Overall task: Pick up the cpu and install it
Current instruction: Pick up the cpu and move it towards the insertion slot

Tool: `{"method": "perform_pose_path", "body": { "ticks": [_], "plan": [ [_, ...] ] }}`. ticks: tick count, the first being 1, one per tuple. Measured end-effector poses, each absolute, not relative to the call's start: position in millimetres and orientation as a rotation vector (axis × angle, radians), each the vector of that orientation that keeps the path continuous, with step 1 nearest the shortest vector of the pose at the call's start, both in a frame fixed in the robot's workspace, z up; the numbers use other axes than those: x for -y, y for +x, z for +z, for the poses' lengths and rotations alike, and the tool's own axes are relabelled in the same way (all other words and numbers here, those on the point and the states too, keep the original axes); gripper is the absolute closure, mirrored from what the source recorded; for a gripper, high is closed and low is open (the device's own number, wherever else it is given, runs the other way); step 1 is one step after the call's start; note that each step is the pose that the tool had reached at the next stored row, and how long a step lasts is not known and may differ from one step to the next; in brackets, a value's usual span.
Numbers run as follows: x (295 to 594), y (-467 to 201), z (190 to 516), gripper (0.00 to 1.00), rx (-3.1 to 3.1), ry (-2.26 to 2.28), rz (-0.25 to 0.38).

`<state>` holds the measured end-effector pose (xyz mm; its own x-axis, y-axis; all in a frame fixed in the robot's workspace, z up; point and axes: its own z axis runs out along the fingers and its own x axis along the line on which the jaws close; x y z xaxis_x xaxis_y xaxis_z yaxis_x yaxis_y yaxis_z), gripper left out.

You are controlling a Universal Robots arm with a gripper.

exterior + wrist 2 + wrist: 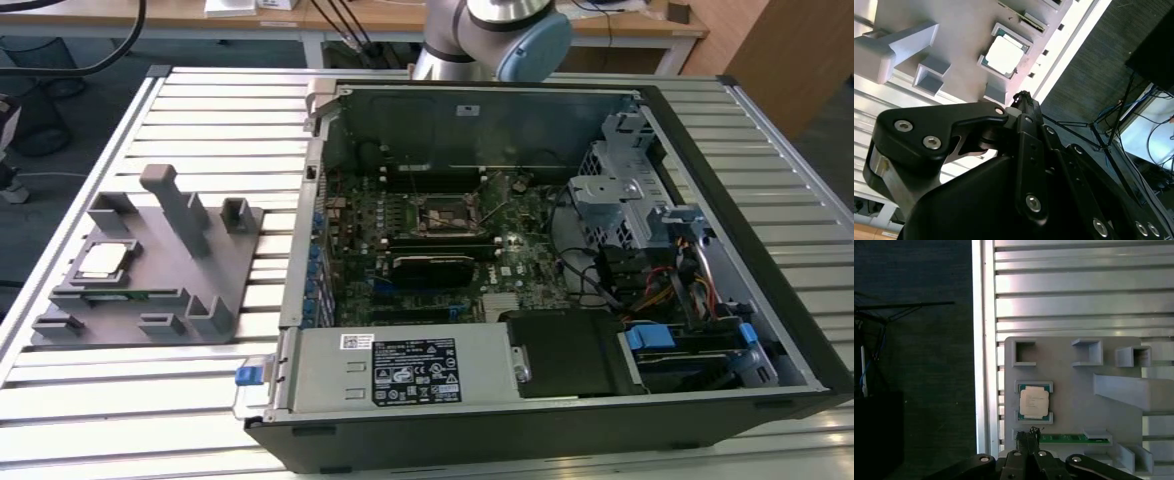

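**A:** Which step is in hand?

**B:** The pick-up, as I read it, and only its start. The cpu (1034, 403) lies flat in its pocket on the grey holder (1079, 385), silver top up, not yet lifted.

**A:** And the gripper?

**B:** The gripper (1029, 432) hangs above the holder with its fingers drawn together and nothing between them. In both wrist views the cpu sits just ahead of the tips and lower down, apart from them.

**A:** Is anything closer to the tips?

**B:** No. The green memory stick (1074, 439) is in its own slot of the holder. It lies farther from the gripper than the cpu does.

**A:** What would a clean grasp call for?

**B:** My judgement is that the fingers must part wide enough to span the chip. The gripper must then come over its middle, square to its edges, and go straight down. The pocket has raised lips on two opposite sides, so the two free sides look like the ones to take. The chip is thin and flat, so there is little edge to grip and a skewed approach could tip it.

**A:** And the install end?

**B:** The socket (441, 213) sits on the board inside the open computer case (787, 330), well apart from the gripper. The case stands on the same slatted surface (200, 110). I cannot tell whether its cover is raised.
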<state>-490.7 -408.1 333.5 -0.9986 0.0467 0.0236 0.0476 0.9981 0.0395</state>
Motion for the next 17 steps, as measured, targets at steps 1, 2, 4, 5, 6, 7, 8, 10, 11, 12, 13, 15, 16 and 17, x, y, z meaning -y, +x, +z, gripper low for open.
{"method": "perform_pose_path", "body": {
  "ticks": [1,2,4,5,6,7,8,10,11,12,13,15,16,17],
  "plan": [
    [408,-491,333,0.89,3.117,-0.074,-0.062],
    [408,-491,333,0.89,3.118,-0.074,-0.063],
    [408,-491,330,0.89,3.118,-0.073,-0.063],
    [409,-491,329,0.89,3.117,-0.073,-0.063],
    [409,-491,327,0.89,3.118,-0.072,-0.063],
    [409,-491,326,0.89,3.117,-0.072,-0.063],
    [409,-491,324,0.89,3.118,-0.071,-0.063],
    [409,-491,321,0.89,3.117,-0.071,-0.063],
    [411,-491,320,0.89,3.117,-0.071,-0.063],
    [412,-491,319,0.83,3.117,-0.071,-0.064],
    [413,-491,318,0.77,3.118,-0.071,-0.064],
    [414,-491,316,0.71,3.122,-0.071,-0.064],
    [414,-491,316,0.65,3.125,-0.071,-0.064],
    [414,-491,314,0.65,3.128,-0.071,-0.065]
  ]
}}
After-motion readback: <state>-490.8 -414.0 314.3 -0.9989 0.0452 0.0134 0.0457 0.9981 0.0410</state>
